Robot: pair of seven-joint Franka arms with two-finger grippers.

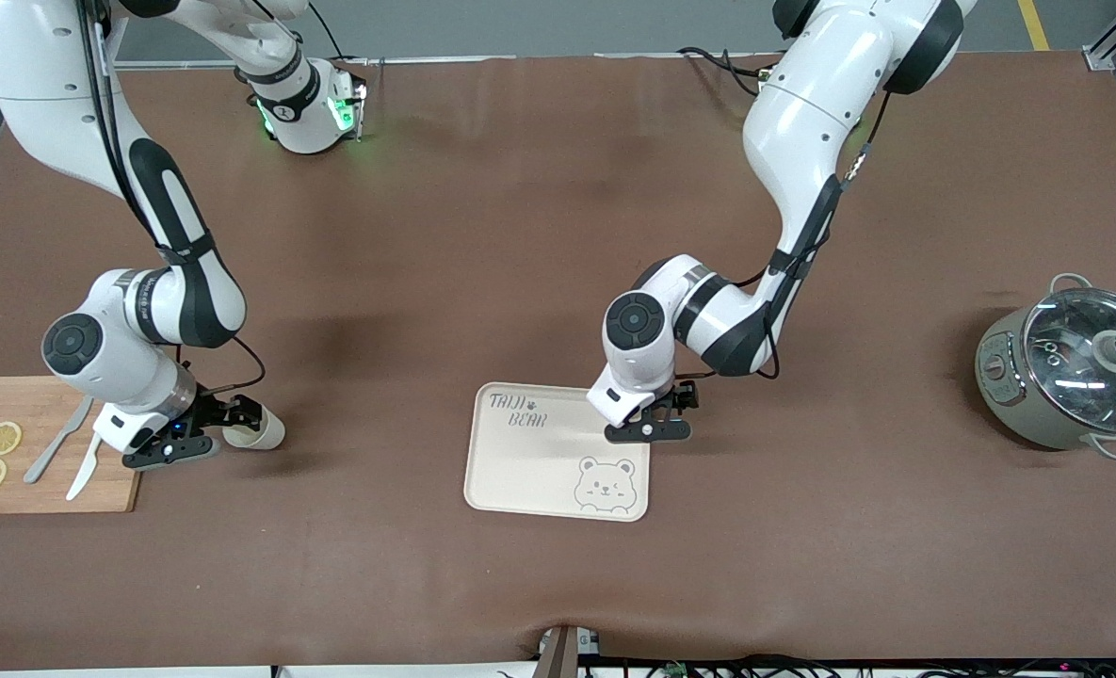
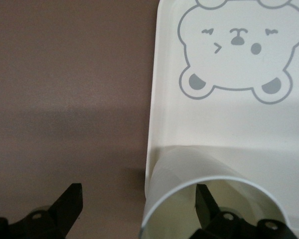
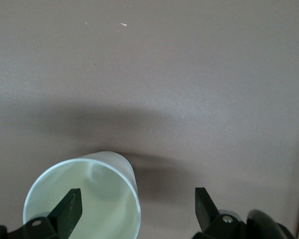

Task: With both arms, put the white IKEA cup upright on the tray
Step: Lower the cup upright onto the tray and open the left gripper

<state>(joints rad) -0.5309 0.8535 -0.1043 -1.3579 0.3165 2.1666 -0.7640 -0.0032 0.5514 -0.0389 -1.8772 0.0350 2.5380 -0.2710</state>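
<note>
A white cup stands upright on the cream bear tray, close to the rim at the left arm's end. My left gripper is open around the cup's wall, one finger inside and the other outside, above the brown table. In the front view this gripper hangs over the tray and hides that cup. A second white cup rests on the table beside the cutting board. My right gripper is open over that second cup, with one fingertip inside it.
At the right arm's end lies a wooden cutting board with two lemon slices and two knives. A grey pot with a glass lid stands at the left arm's end.
</note>
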